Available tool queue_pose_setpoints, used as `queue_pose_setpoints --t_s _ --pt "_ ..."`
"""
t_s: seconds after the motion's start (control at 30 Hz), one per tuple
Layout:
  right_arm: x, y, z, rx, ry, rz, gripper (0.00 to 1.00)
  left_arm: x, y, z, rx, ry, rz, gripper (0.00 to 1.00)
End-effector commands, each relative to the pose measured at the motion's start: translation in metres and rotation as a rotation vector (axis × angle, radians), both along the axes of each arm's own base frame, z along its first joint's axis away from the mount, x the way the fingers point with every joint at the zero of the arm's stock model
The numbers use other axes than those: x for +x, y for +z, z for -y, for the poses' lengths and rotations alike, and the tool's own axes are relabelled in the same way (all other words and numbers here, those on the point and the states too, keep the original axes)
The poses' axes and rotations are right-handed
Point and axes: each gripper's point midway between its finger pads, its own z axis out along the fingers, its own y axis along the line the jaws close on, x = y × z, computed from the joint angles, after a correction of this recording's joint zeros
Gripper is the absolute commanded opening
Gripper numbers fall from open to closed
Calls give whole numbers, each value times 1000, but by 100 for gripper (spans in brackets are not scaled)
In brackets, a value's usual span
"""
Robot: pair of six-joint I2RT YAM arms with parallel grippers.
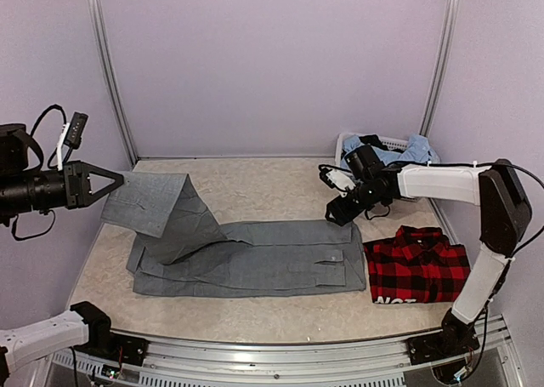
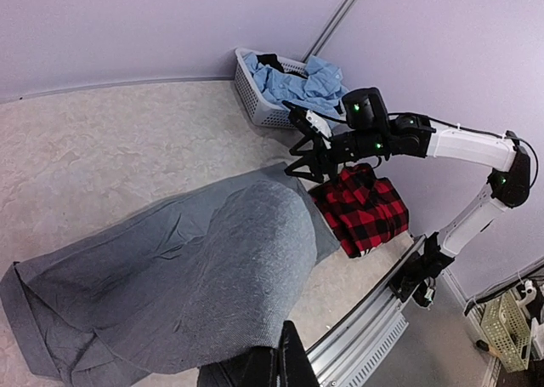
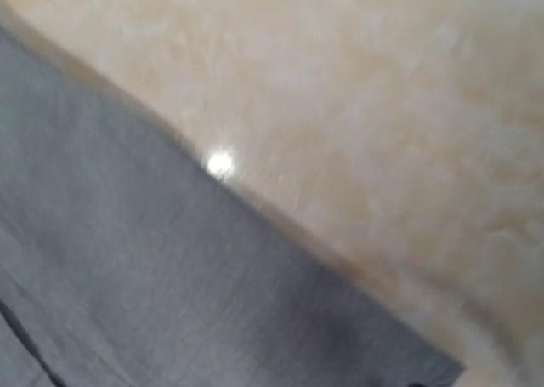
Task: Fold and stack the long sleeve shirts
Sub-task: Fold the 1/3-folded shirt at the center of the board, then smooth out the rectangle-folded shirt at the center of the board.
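Fabric hangs from my left claw (image 1: 116, 184): the jaws are pinched tight on one edge of the plain grey collared button-up shirt (image 1: 255, 264), and that end is raised off the beige marbled table (image 1: 255, 179) at the far left. From the pinch the cloth slopes down in a loose fold to the rest of the shirt, which lies flat across the middle of the table with its chest pocket (image 1: 327, 272) facing up towards the right end. In the left wrist view the grey cloth drapes over the dark fingers (image 2: 259, 370) at the bottom edge.

My right claw (image 1: 338, 210) hovers over the far right corner of the grey shirt, its jaws parted with nothing between them. Its own camera gives only a blurred picture of grey cloth meeting bare table, with no fingers in view.

Just beside the grey shirt's right end lies the red-and-black plaid flannel shirt (image 1: 416, 264), folded into a neat square, with white lettering (image 1: 393, 300) at its near edge. At the back right corner stands a white plastic basket (image 2: 246, 93) holding crumpled light blue cloth (image 2: 297, 81).
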Motion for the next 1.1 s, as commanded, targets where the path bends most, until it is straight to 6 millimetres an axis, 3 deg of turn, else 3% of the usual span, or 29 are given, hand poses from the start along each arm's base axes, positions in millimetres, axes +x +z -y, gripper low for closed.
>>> queue_pose_setpoints --t_s 0.0,0.17,0.43,1.07 --pt "-10 -20 1 -32 -22 -74 65 11 3 0 19 23 24 0" --pt "-9 -37 27 -67 -211 -126 66 18 -6 6 15 6 8 0" --pt "-12 -46 43 7 -319 -191 62 28 -24 10 28 5 -19 0" --pt "0 -65 45 148 -319 -282 39 33 -30 13 34 -1 -30 0"
